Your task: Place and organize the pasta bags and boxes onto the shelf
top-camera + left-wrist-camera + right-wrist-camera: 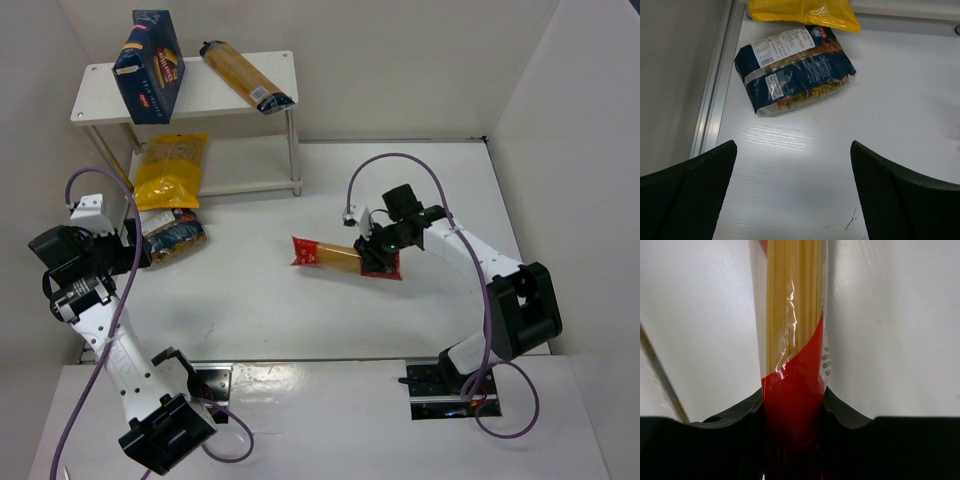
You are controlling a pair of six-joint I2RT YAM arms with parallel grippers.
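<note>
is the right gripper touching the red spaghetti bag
Touching. The right wrist view shows the right gripper closed on the red spaghetti bag, pressing against both sides of its red end with no gap.

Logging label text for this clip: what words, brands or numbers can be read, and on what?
Nothing reads legibly.
On the dark blue carton: red and yellow logo, blurred.
On the dark blue bag: white label with barcode, print too small.
On the red spaghetti pack: edge print too small.
</note>
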